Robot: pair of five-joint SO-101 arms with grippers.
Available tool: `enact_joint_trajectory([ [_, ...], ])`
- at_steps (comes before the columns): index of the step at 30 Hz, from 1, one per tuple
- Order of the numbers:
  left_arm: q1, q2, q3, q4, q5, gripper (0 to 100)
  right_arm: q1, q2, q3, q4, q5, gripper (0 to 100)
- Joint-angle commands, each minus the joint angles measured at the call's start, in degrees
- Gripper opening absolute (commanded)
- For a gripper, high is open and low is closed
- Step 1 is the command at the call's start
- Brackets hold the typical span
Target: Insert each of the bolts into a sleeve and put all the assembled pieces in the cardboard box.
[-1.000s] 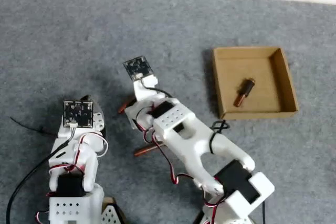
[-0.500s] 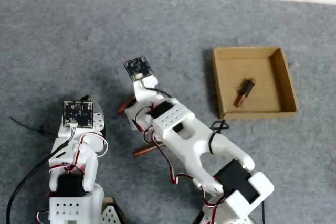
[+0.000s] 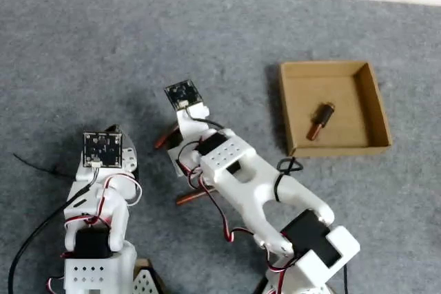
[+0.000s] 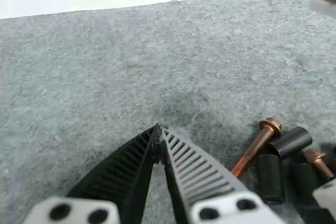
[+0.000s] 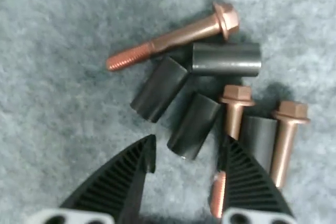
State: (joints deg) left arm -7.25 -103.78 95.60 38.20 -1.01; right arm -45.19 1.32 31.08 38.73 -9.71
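**A:** Where the right tool (image 5: 189, 145) hangs over the grey felt bench (image 5: 63, 35), how do we find it?

**B:** We find it spread, pinching nothing. One black sleeve (image 5: 193, 125) lies between its ribbed fingertips.

**A:** And the other loose pieces?

**B:** We count three copper bolts and four sleeves in all, bunched together. The outer bolt (image 5: 173, 38) lies on the side of the cluster away from the tool, just beside the end sleeve (image 5: 227, 59). A slanted sleeve (image 5: 159, 88) sits between that bolt and the tool. The middle bolt (image 5: 234, 111) runs down under one fingertip. The last bolt (image 5: 286, 135) lies against the fourth sleeve (image 5: 257, 135).

**A:** What do we make of the left tool (image 4: 159, 129)?

**B:** We see it pressed together and empty over bare felt, with the cluster off to one side.

**A:** And the cardboard box (image 3: 284, 111)?

**B:** We see it well apart from the cluster, on the bench beyond the right arm. One assembled piece (image 3: 320, 122) lies slantwise near its middle.
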Motion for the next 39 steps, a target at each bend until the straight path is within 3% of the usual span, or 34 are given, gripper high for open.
enact_joint_trajectory([
  [1, -0.6, -0.7, -0.7, -1.3, 0.6, 1, -0.7, -0.1, -3.1, -1.5, -0.4, 17.3],
  [10, -0.6, -0.7, -0.7, -1.3, 0.6, 1, -0.5, 6.6, -3.7, -1.7, -0.4, 17.3],
  [39, -0.6, -0.7, -0.6, -1.3, 0.6, 1, 3.6, 7.3, -3.8, -3.2, -0.4, 17.0],
])
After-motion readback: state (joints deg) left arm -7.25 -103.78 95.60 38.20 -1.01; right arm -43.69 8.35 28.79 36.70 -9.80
